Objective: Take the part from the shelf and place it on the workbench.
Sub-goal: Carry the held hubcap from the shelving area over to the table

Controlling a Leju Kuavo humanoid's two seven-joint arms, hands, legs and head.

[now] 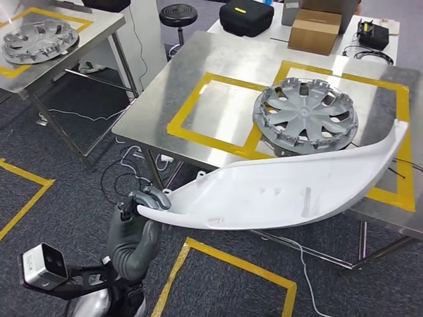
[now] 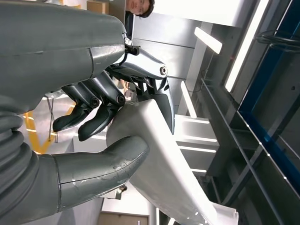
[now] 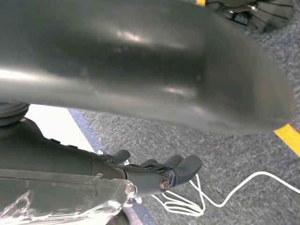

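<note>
L hand [image 1: 145,201] low in head view, wrist bent up from the forearm, clamped on the near end of the long white part [image 1: 279,188]. L wrist view: thumb [image 2: 106,164] pressed under the part's edge, dark fingers [image 2: 102,101] curled over the top face, so the end is pinched between them. Firm hold, fingers nearly closed around the edge.

Part is in the air, roughly level, long axis running from the L hand up and to the right. Far tip reaches over the steel workbench [image 1: 225,72] near the yellow tape frame [image 1: 209,132]; mid-section hangs in front of the bench edge, above the floor. Can't tell if the tip touches the bench top.

Silver wheel cover [image 1: 305,115] lies flat on the bench just behind the part.

R hand [image 3: 166,173]: fingers extended, gently curved, nothing in them, hanging over grey carpet with a white cable [image 3: 226,192] on it.
</note>
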